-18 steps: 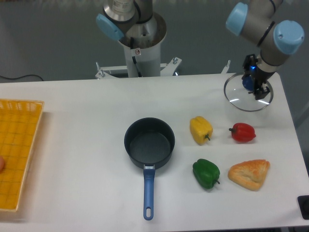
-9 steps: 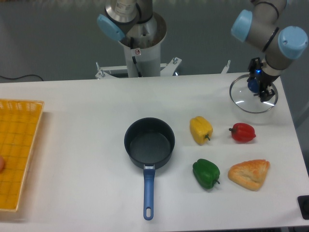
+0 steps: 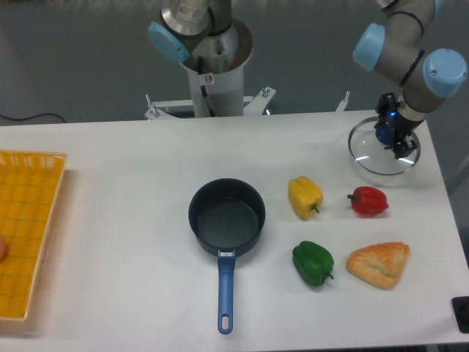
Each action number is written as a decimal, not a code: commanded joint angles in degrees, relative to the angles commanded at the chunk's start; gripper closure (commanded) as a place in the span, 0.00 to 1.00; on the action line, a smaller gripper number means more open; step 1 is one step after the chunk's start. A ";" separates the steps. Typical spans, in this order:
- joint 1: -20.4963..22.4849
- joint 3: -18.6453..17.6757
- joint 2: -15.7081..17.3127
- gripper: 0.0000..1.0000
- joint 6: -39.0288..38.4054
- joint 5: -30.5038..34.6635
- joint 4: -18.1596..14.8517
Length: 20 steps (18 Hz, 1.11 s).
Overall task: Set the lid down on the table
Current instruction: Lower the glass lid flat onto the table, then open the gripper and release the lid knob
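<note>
Lid point(image 3: 383, 147) near-flat, knob up, in fingers point(image 3: 399, 149)

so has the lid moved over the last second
Yes. The lid, held at its knob by the pincer, has shifted right toward the table's right edge and slightly down in the image, while the red pepper stayed put.

I can't tell the gripper point(image 3: 396, 139) jaw gap | tray point(image 3: 29, 220) cut at left edge | dark object point(image 3: 462, 314) cut at right edge
</note>
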 joint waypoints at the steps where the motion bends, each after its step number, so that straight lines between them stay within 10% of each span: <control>1: 0.00 0.09 -0.35 0.34 0.17 0.00 0.00; 20: 0.09 0.53 -1.32 0.34 0.35 -0.09 0.35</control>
